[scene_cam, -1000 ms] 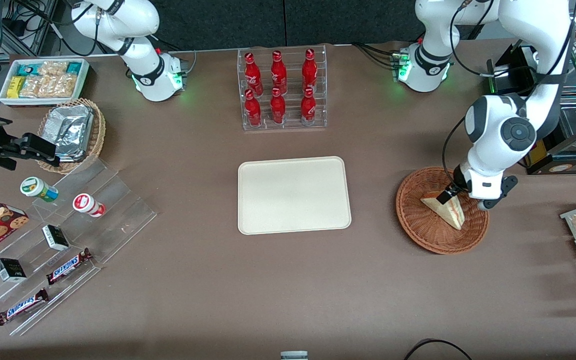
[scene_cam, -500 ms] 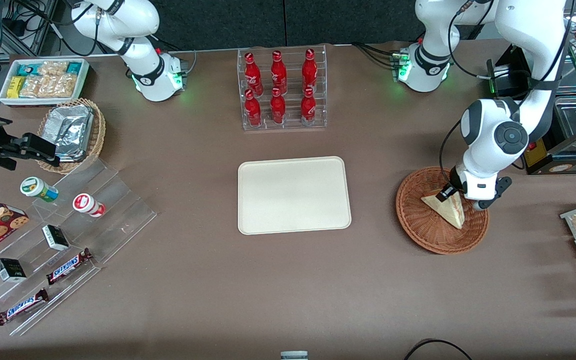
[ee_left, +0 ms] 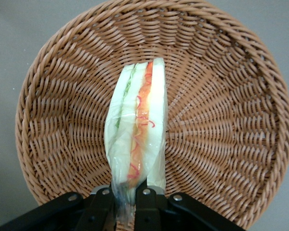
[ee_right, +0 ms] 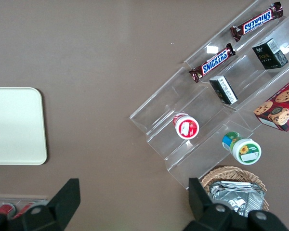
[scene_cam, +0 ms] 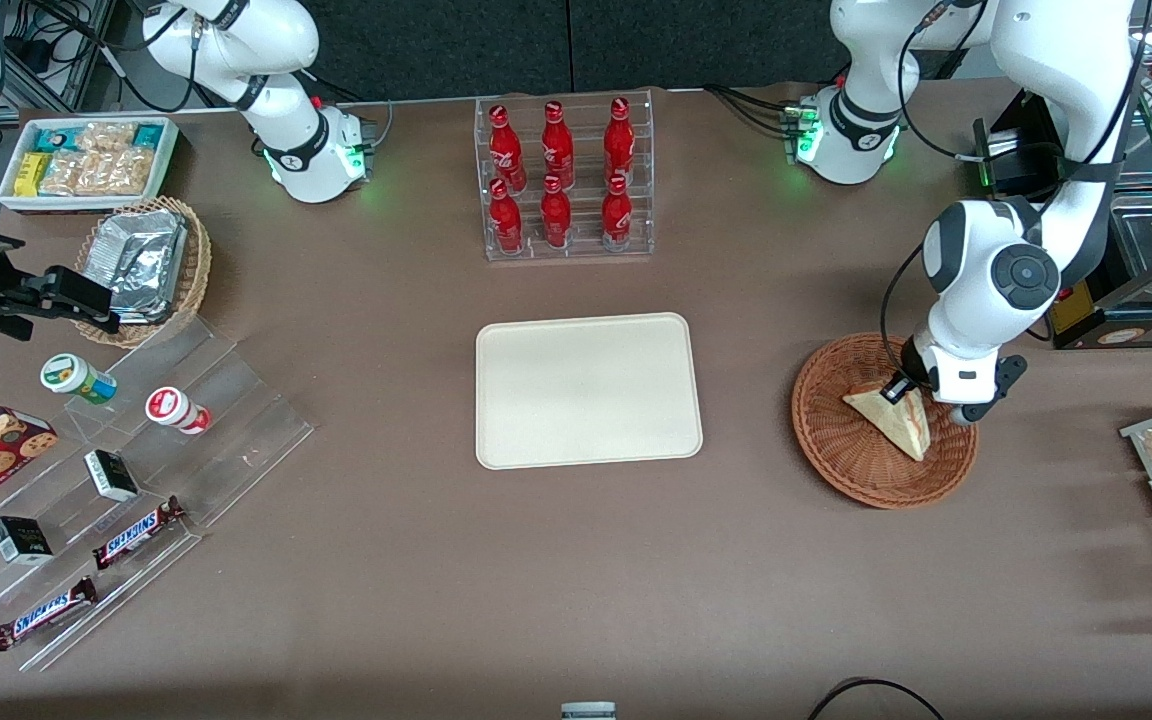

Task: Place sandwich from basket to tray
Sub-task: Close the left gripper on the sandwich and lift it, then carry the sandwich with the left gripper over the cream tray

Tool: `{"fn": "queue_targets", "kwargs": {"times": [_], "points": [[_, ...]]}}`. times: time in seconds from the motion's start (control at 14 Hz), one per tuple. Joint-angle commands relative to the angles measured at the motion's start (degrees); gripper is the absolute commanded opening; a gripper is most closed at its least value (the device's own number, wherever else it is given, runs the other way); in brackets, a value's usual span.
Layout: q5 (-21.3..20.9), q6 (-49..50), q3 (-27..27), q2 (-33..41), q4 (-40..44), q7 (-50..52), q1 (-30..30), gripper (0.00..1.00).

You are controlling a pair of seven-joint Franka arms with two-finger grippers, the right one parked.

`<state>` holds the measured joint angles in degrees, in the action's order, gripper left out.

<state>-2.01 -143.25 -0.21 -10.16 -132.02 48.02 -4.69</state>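
- The sandwich sits in the basket, standing on edge, its red-orange filling stripe facing up toward the wrist camera; a clear wrapper covers it.
- The gripper is at the end of the sandwich that lies farther from the front camera. Its two black fingers are nearly closed and pinch the bread between them.
- In the front view the gripper hangs low over the part of the basket farthest from the front camera, the white arm rising above it.
- The basket lies toward the working arm's end of the table, well apart from the tray.
- The tray lies flat in the middle of the table, nothing on it.
- A clear rack of red bottles stands farther from the front camera than the tray.
- Toward the parked arm's end, well apart from the tray, a clear stepped stand holds snack bars, small boxes and two small tubs.
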Motion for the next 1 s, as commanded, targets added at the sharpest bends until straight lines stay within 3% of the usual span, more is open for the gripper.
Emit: {"fn": "queue_targets", "kwargs": {"times": [0.0, 0.21, 0.36, 0.93], "points": [[-2.46, 4.71, 0.12, 2.33, 1.76, 0.76, -2.16, 0.07], [-7.82, 22.94, -2.76, 3.05, 11.47, 1.11, -2.87, 0.07], [-8.45, 32.29, -5.85, 2.52, 18.69, 1.29, -2.96, 0.07], [-9.32, 38.05, -24.64, 0.24, 27.24, 2.08, -2.96, 0.05]]}}
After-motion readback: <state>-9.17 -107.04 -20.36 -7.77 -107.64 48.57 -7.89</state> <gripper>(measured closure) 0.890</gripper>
